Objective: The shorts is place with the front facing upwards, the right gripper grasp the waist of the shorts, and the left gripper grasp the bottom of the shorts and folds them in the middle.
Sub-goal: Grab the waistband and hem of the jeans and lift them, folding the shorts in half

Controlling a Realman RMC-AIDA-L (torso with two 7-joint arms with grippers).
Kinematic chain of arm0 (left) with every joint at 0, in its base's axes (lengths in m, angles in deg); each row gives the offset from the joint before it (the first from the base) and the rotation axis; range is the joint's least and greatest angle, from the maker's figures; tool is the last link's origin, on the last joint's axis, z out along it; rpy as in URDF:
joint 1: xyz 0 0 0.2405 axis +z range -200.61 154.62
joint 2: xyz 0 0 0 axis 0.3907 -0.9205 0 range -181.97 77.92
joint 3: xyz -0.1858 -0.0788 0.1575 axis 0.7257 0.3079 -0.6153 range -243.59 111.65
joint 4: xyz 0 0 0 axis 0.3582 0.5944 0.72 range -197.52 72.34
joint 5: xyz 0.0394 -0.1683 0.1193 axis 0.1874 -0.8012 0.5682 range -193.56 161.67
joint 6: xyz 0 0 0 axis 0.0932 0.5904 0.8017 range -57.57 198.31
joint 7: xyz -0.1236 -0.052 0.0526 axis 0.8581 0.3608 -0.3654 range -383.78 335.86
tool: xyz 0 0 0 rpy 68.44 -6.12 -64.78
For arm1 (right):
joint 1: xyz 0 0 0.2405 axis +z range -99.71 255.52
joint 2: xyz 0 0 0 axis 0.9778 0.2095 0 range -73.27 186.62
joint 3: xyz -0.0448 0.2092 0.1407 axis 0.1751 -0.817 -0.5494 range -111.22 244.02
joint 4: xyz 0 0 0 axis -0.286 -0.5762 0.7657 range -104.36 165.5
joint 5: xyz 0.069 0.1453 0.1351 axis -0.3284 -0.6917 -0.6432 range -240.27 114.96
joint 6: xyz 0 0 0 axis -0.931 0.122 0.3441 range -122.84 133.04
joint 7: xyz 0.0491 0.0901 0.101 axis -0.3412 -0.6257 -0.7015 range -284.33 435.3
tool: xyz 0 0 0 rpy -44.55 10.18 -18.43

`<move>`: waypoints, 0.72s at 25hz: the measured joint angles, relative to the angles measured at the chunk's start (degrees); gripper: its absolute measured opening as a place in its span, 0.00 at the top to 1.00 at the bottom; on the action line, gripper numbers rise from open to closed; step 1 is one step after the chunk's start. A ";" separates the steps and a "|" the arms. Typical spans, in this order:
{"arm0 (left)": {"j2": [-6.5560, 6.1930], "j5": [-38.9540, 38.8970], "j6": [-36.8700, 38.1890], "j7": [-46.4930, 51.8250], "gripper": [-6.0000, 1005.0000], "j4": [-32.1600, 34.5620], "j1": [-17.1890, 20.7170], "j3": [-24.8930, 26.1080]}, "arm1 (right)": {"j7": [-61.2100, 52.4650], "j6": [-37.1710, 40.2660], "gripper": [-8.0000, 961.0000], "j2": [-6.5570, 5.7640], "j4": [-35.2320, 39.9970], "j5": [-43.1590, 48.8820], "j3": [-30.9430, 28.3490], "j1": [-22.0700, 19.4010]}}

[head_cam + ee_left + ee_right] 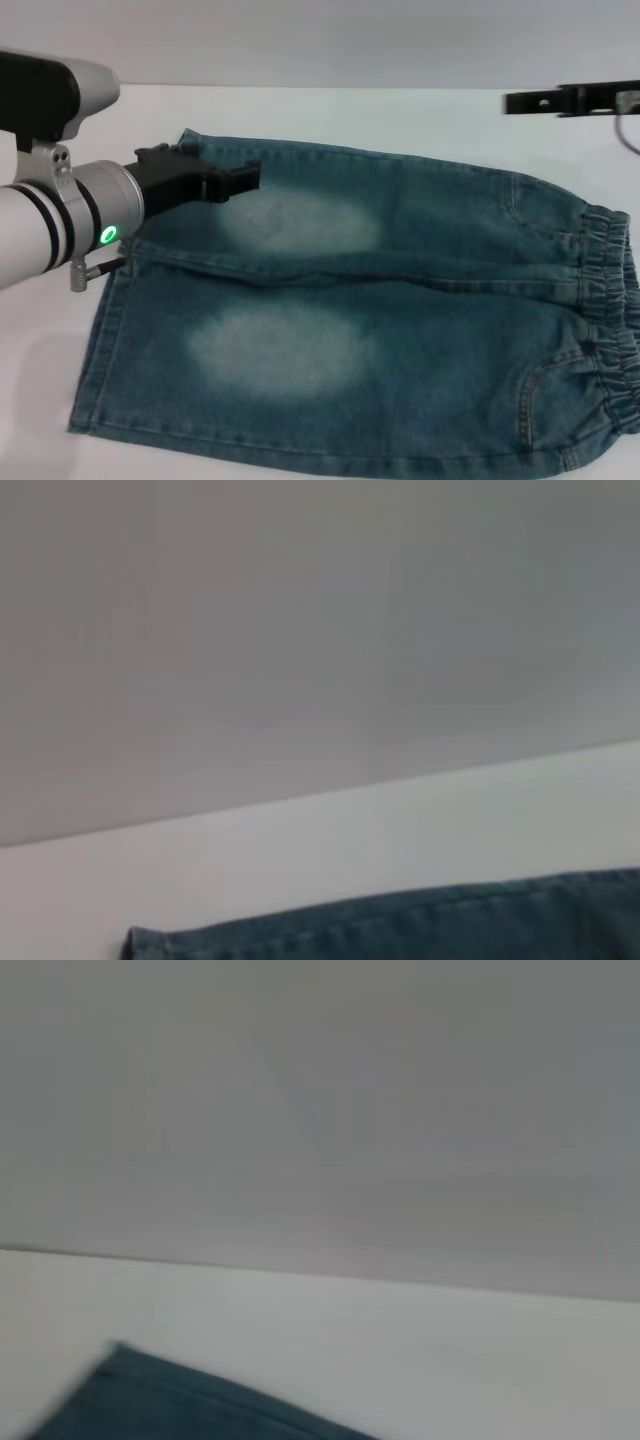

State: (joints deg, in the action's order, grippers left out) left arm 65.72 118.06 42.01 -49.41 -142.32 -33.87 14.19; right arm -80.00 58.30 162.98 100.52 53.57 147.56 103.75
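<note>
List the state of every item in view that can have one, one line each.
Blue-green denim shorts: spread flat on the white table, front up, unfolded.
Gathered elastic waist: lying free at the robot's right, not gripped.
Stitched leg hems, the bottom: flat, not lifted.
Black left gripper: over the far leg near the hems, holding nothing visible.
Slim black right gripper: beyond the waist, clear of the fabric.

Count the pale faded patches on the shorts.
2: one patch on the far leg, beside the left gripper; the other patch on the near leg of the shorts. Underside is hidden.
</note>
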 joint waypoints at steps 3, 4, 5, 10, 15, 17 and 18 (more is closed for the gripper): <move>0.02 0.75 -5.74 0.39 0.14 -2.99 0.44 1.48 | -5.45 12.90 0.23 9.09 12.78 21.97 -13.42 -1.96; 0.05 1.30 -6.42 0.78 0.14 -3.85 0.79 1.57 | -5.52 16.45 0.23 10.84 14.99 26.40 -16.23 -2.02; 0.10 2.45 -7.19 1.72 0.14 -5.16 1.56 1.63 | -5.37 20.12 0.23 12.29 16.79 30.49 -18.61 -2.05; 0.19 10.11 -11.63 7.23 0.14 -10.17 3.99 1.66 | -4.60 28.24 0.24 12.38 15.62 32.55 -19.82 -3.48; 0.20 18.12 -21.42 11.95 0.14 -14.33 3.72 1.63 | -3.51 31.42 0.23 12.36 14.20 30.46 -19.58 -4.20; 0.23 19.56 -23.49 12.69 0.14 -15.50 3.67 1.41 | -3.38 32.49 0.23 12.38 14.65 28.92 -20.01 -4.73; 0.23 19.80 -24.11 12.87 0.14 -15.97 3.68 1.34 | -3.35 33.02 0.24 12.38 15.09 28.09 -20.36 -5.05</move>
State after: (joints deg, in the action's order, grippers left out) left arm 65.96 137.86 17.90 -36.54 -158.29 -30.19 15.53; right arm -83.35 91.32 175.36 115.61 81.66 127.21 98.69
